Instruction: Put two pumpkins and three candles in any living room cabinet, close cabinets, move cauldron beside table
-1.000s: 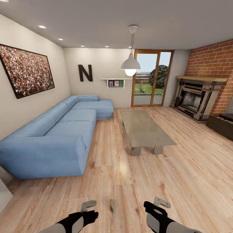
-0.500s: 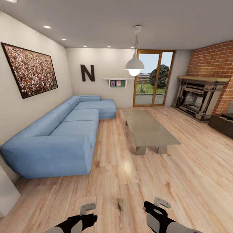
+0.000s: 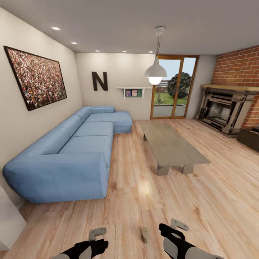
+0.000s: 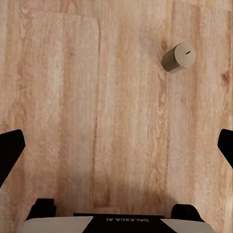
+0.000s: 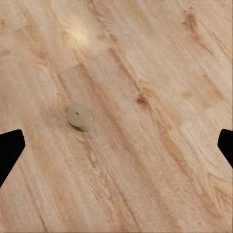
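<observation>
Stubby beige candle (image 3: 145, 235) upright on plank floor (image 3: 151, 194) between both spread, empty grippers (image 4: 116, 141) (image 5: 116, 141), grey-topped table (image 3: 172, 145) beyond, blue sofa (image 3: 72, 151) alongside

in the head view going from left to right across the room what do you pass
Picture → sofa → candle → table → fireplace → cabinet.

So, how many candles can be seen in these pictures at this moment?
1. A single candle stands on the wooden floor between the left gripper and the right gripper. Other candles may be hidden elsewhere in the room.
</observation>
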You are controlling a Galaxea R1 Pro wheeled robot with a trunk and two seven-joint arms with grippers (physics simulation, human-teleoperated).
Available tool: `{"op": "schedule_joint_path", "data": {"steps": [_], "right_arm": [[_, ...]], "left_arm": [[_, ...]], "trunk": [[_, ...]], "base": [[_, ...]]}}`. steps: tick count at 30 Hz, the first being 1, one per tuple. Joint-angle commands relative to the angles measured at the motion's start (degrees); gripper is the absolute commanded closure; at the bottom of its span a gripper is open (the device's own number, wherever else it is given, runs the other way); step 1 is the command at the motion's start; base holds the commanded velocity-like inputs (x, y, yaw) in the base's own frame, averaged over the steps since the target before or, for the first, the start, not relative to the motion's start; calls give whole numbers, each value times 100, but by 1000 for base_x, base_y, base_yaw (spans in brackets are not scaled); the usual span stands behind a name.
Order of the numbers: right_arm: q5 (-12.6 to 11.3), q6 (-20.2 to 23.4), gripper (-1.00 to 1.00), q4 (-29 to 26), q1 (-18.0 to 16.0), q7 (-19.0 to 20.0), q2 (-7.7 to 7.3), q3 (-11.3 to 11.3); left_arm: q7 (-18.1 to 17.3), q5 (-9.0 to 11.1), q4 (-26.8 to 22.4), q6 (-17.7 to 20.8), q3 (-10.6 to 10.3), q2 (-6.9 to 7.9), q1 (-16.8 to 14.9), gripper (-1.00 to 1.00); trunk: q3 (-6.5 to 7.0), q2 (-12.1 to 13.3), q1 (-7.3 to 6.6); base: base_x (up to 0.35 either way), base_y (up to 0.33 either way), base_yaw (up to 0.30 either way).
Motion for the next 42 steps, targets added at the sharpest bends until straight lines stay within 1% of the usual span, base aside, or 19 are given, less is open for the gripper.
{"op": "schedule_joint_path", "data": {"steps": [1, 5, 8, 10, 14, 16, 17, 19, 21, 22, 23, 24, 25, 27, 29, 32, 35, 38, 42], "right_arm": [[-58, -20, -100, -3, -4, 7, -2, 49], [-56, -21, -100, -2, 51, 242, -7, 49], [-31, -9, -100, -13, 134, 721, -18, 55], [-11, 77, -100, -39, 147, 830, -13, 63], [167, 562, -100, -100, 100, 865, -9, 66], [296, 896, -100, -150, -40, 821, -13, 66], [375, 1155, -100, -192, -210, 730, -18, 66], [455, 1600, -100, -239, -542, 494, -22, 66], [505, 2245, -100, -282, -973, 157, -21, 67], [512, 2400, -100, -300, -1065, 92, -20, 67], [526, 2817, -100, -415, -1297, -37, -19, 67], [534, 3039, -100, -543, -1406, -89, -18, 67], [539, 3127, -100, -618, -1445, -110, -18, 67], [550, 3330, -100, -877, -1538, -191, -16, 62], [554, 3394, -100, -999, -1572, -251, -6, 56], [556, 3435, -100, -1173, -1595, -295, -4, 52], [557, 3457, -100, -1335, -1605, -319, -4, 50], [550, 3407, -100, -1408, -1609, -323, 7, 55], [541, 3141, -100, -1421, -1610, -329, -12, 33]], "left_arm": [[-13, -58, -12, 35, 53, -9, -2, -100], [-18, -46, -18, 38, 60, -27, -2, -100], [-20, -44, -20, 35, 67, -45, -2, -100], [-24, -48, -20, 36, 67, -52, -2, -100], [15, -43, -44, 50, 67, -48, -2, -100], [39, -38, -139, 82, 71, -46, -2, -100], [67, -37, -294, 156, 73, -49, -2, -100], [157, -37, -686, 525, 74, -72, -2, -100], [394, -32, -1538, 1563, 79, -127, -2, -100], [457, -28, -1805, 1869, 80, -149, -2, -100], [596, 35, -2645, 2768, 82, -222, -2, -100], [651, 143, -3192, 3283, 81, -266, -2, -100], [672, 219, -3451, 3506, 79, -287, -2, -100], [720, 570, -4385, 4192, 42, -358, -2, -100], [738, 721, -4803, 4453, -22, -392, -2, -100], [752, 811, -5062, 4603, -75, -402, -2, -100], [732, 863, -5172, 4595, -84, -379, -2, -100], [708, 888, -5023, 4251, -54, -351, -2, -100], [709, 897, -4937, 4140, -49, -351, -2, -100]], "trunk": [[-10, -8, 4], [-10, -8, 4], [-10, -8, 4], [-10, -8, 4], [-10, -8, 4], [-10, -8, 4], [-10, -8, 4], [-10, -8, 4], [-10, -8, 4], [-10, -8, 4], [-10, -8, 4], [-10, -8, 4], [-10, -8, 4], [-10, -8, 4], [-10, -8, 4], [-10, -8, 4], [-10, -8, 4], [-10, -8, 4], [-10, -8, 4]], "base": [[262, 236, 0], [282, 167, 0], [135, 52, 0], [31, 12, 0], [10, 4, 0], [3, 1, 0], [2, 1, 0], [1, 0, 0], [0, 0, 0], [0, 0, 0], [0, 0, 0], [0, 0, 0], [0, 0, 0], [0, 0, 0], [0, 0, 0], [0, 0, 0], [0, 0, 0], [0, 0, 0], [0, 0, 0]]}}
